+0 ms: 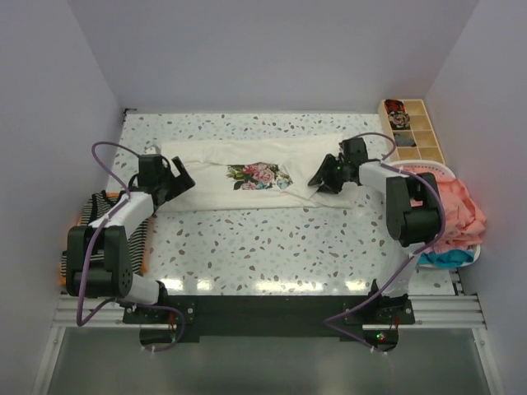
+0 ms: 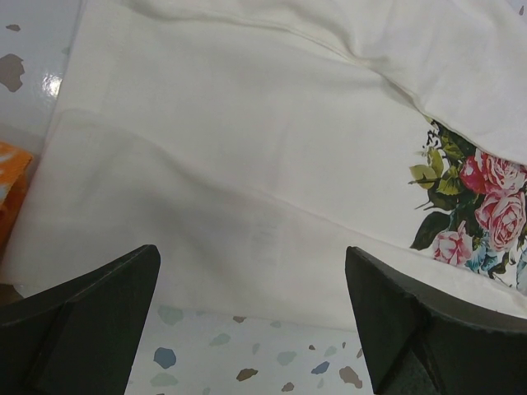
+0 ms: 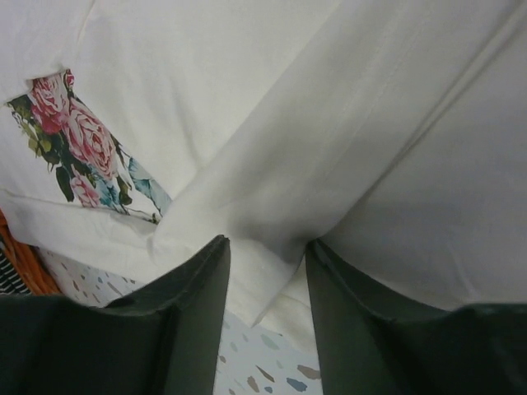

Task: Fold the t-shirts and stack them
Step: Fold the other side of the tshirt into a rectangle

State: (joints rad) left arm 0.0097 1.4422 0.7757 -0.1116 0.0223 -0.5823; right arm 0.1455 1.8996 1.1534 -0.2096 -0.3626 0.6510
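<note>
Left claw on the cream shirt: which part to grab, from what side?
I'd take the near edge of the cream shirt by its left corner, coming in low over the bare table. The cloth lies flat, so only that edge, lying in front of the open left claw, offers a lip to pinch.

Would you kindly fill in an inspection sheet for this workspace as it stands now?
Surface: speckled terrazzo table, glare along the near edge.
Job's things: cream t-shirt spread mid-table, rose print up; striped t-shirt at the left edge; coral-pink garment and blue garment in a white basket on the right.
Clutter: compartmented wooden tray at the far right corner.
Grippers: left gripper, jaws wide apart over the cream t-shirt's edge; right gripper, jaws closing on a fold of it.
Cables: purple cables loop along both arms.
Surroundings: plain pale walls on three sides.
</note>
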